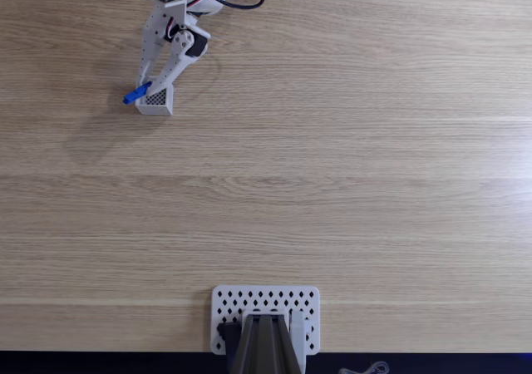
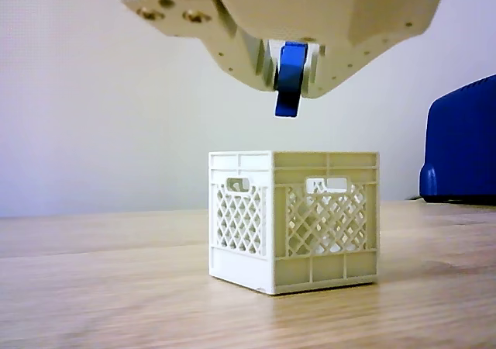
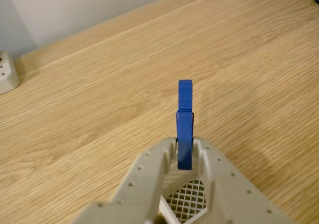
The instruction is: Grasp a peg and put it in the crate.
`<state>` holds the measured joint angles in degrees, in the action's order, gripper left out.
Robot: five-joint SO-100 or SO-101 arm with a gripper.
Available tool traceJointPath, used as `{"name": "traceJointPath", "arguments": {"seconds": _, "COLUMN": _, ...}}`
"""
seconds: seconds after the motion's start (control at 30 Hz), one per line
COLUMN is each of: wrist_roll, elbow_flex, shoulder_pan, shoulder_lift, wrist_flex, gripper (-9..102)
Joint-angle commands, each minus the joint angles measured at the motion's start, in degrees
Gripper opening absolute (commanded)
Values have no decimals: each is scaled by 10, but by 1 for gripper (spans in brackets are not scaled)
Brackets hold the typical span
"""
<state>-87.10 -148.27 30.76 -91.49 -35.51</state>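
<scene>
The fingers point(image 2: 288, 74) are clamped on the peg point(image 2: 290, 79), carrying it just above the crate point(image 2: 294, 219) near the bench's point(image 1: 332, 183) far left corner in the fixed view. Next: lower, centre it, then release.

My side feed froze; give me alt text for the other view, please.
The tool holds a blue peg clamped above a small white crate on the wooden table, the peg's lower end clear of the rim.

Light: bright, even | shadows: soft, faint on the pale wooden table point(image 1: 349, 183) | focus: close views slightly soft, dim edges
</scene>
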Motion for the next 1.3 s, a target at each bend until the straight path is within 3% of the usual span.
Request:
{"name": "traceJointPath", "arguments": {"seconds": 0.0, "wrist_roll": 8, "elbow_flex": 16, "shoulder_pan": 2, "shoulder_lift": -7, "wrist_flex": 1, "gripper": 7}}
{"name": "traceJointPath", "arguments": {"seconds": 0.13, "wrist_roll": 8, "elbow_flex": 16, "shoulder_pan": 4, "shoulder_lift": -6, "wrist_flex": 1, "gripper": 19}}
{"name": "traceJointPath", "arguments": {"seconds": 0.23, "wrist_roll": 8, "elbow_flex": 16, "shoulder_pan": 4, "shoulder_lift": -8, "wrist_flex": 1, "gripper": 22}}
{"name": "traceJointPath", "arguments": {"seconds": 0.37, "wrist_roll": 8, "elbow_flex": 18, "shoulder_pan": 4, "shoulder_lift": -9, "wrist_flex": 1, "gripper": 16}}
{"name": "traceJointPath", "arguments": {"seconds": 0.53, "wrist_roll": 8, "elbow_flex": 16, "shoulder_pan": 3, "shoulder_lift": -12, "wrist_flex": 1, "gripper": -3}}
{"name": "traceJointPath", "arguments": {"seconds": 0.7, "wrist_roll": 42, "elbow_flex": 18, "shoulder_pan": 1, "shoulder_lift": -35, "wrist_flex": 26, "gripper": 0}}
{"name": "traceJointPath", "arguments": {"seconds": 0.93, "wrist_roll": 175, "elbow_flex": 22, "shoulder_pan": -69, "shoulder_lift": -143, "wrist_flex": 170, "gripper": 0}}
{"name": "traceJointPath", "arguments": {"seconds": 1.27, "wrist_roll": 548, "elbow_flex": 16, "shoulder_pan": -266, "shoulder_lift": -427, "wrist_flex": 490, "gripper": 0}}
